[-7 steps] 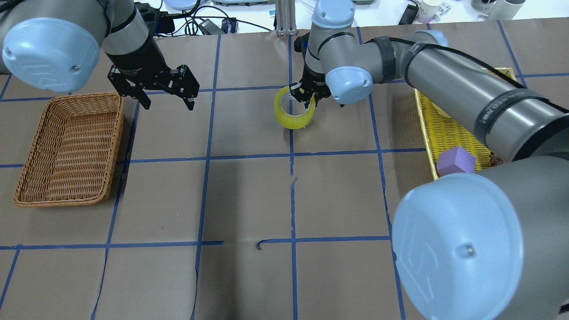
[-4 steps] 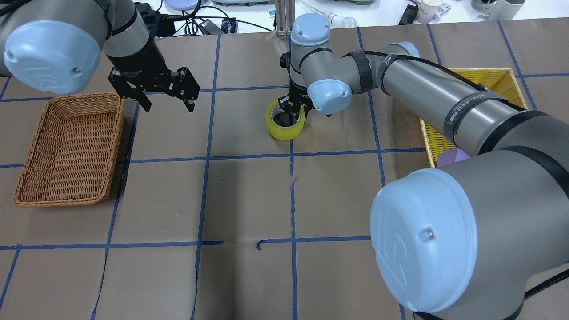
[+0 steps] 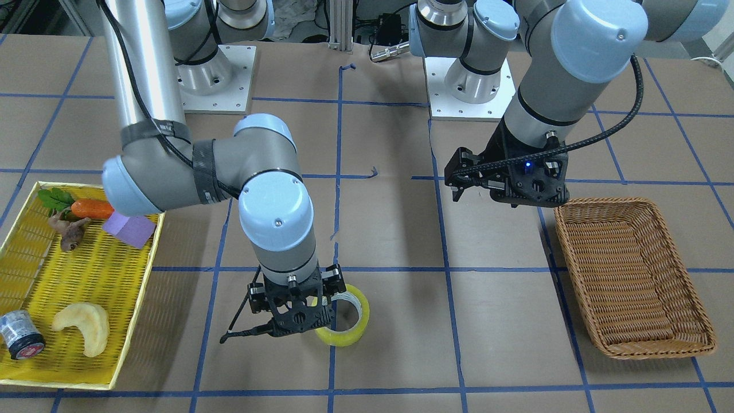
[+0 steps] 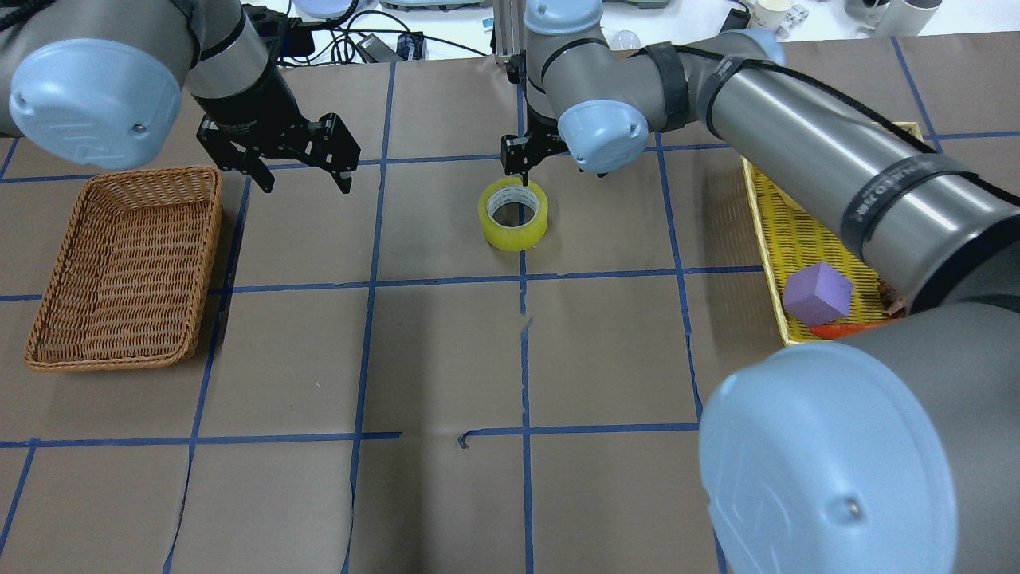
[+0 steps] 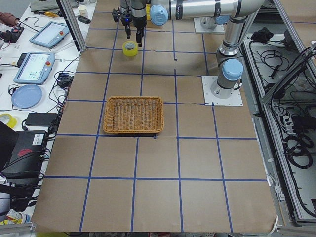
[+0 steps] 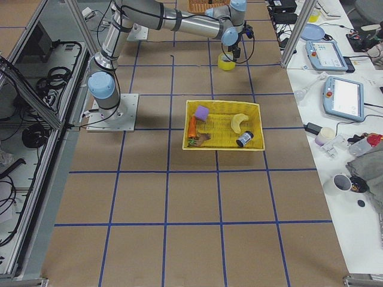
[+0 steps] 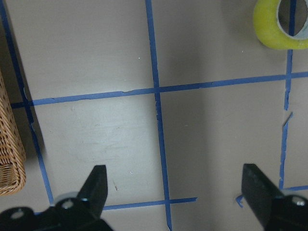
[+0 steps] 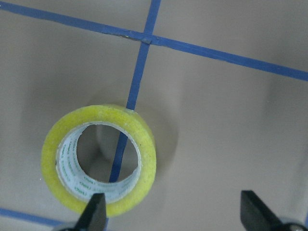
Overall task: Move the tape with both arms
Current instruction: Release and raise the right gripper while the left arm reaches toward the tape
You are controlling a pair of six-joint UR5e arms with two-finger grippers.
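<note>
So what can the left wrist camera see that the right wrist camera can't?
Only the left wrist view shows a corner of the wicker basket and the left gripper, open. Only the right wrist view shows the tape whole, with print on its core, and the right gripper, open. Both show the tape on the brown table with blue lines.

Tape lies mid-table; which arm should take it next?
Likely the left: the left gripper is open and free, with the wicker basket on its side. The right gripper is open above the tape, not gripping it.
</note>
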